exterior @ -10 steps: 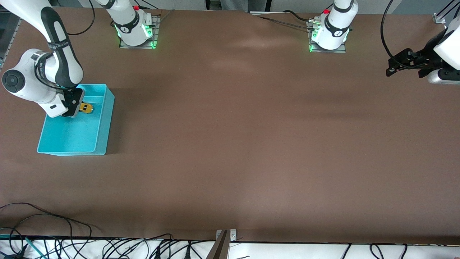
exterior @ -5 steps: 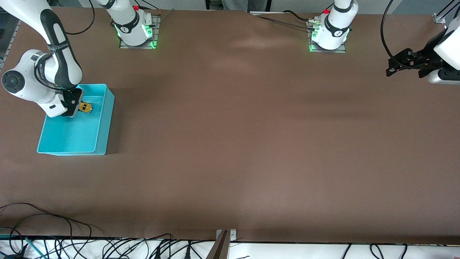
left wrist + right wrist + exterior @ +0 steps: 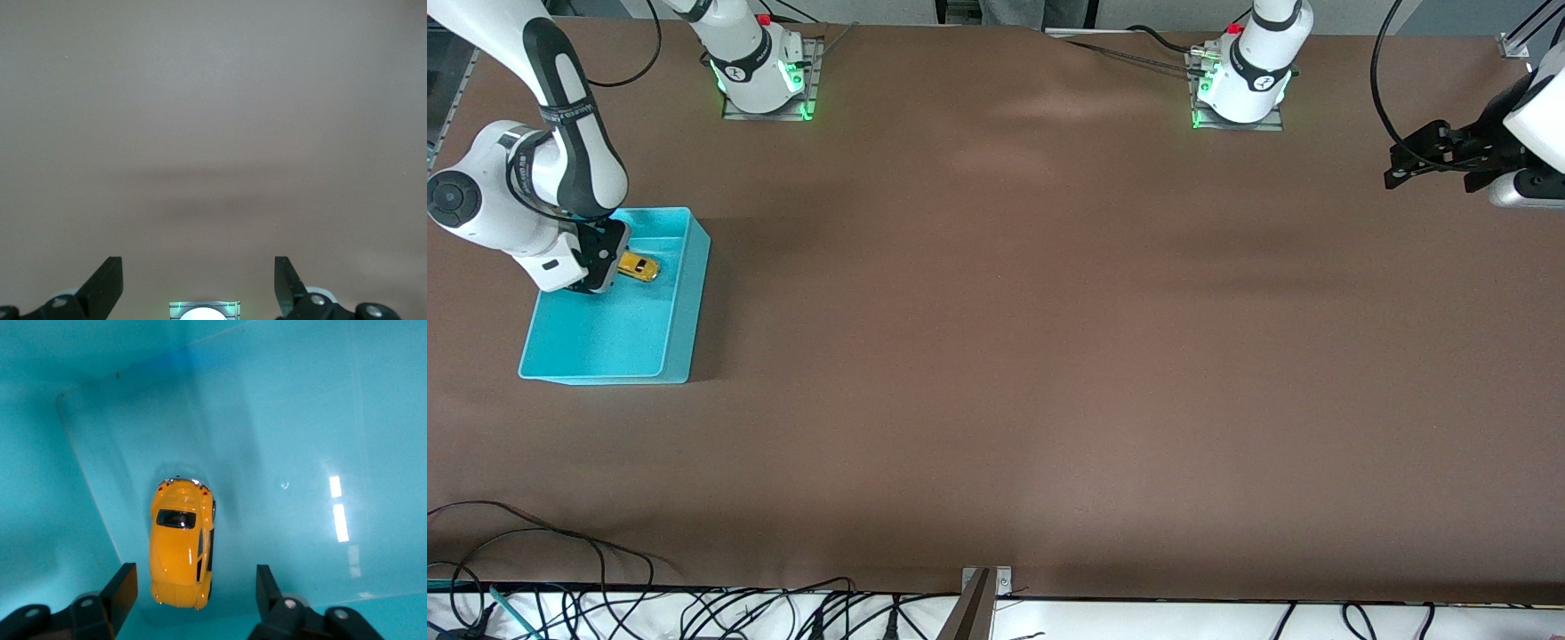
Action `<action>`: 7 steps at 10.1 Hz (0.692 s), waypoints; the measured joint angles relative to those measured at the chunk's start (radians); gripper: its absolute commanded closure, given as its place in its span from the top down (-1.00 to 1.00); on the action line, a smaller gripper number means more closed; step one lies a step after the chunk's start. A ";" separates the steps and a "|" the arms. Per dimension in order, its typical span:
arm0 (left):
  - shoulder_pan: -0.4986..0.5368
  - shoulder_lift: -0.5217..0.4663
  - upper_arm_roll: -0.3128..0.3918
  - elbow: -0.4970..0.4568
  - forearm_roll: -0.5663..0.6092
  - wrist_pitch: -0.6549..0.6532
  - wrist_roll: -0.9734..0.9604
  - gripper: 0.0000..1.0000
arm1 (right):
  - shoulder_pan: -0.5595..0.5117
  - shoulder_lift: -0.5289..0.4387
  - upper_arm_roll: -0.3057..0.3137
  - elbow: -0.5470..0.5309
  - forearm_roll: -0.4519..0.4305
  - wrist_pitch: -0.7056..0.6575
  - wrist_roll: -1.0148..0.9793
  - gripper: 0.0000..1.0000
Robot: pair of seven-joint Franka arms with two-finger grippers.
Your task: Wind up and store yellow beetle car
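At the frame's left, the yellow beetle car (image 3: 639,266) sits released on the turquoise bin (image 3: 680,356) floor beneath the right gripper (image 3: 598,271), fingers spread; the left gripper (image 3: 1400,169) waits, fingers spread, upper right.

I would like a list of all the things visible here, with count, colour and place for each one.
car: one, yellow, on the floor of the bin, free between the open right fingers.
bin: one, turquoise, on the table at the right arm's end.
table: one, brown, under everything.
cables: many, black, along the table edge nearest the front camera.
arm bases: two, white with green lights, along the table edge farthest from the front camera.
right gripper: one, black, open, inside the bin just over the car.
left gripper: one, black, open, waiting over bare table at the left arm's end.
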 measured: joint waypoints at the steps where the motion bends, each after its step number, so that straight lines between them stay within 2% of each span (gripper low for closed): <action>1: 0.000 0.000 0.000 0.000 0.000 0.000 0.000 1.00 | 0.005 -0.028 0.009 0.020 0.001 -0.021 0.032 0.92; 3: 0.000 0.000 0.000 0.000 0.000 0.000 0.000 1.00 | 0.009 -0.093 0.064 0.132 0.002 -0.208 0.173 0.99; 5: 0.000 0.000 0.000 0.000 0.000 0.000 0.000 1.00 | 0.013 -0.129 0.152 0.323 0.003 -0.452 0.416 1.00; 7: 0.000 0.000 0.000 0.000 0.000 0.000 0.000 1.00 | 0.019 -0.132 0.226 0.466 0.004 -0.571 0.693 1.00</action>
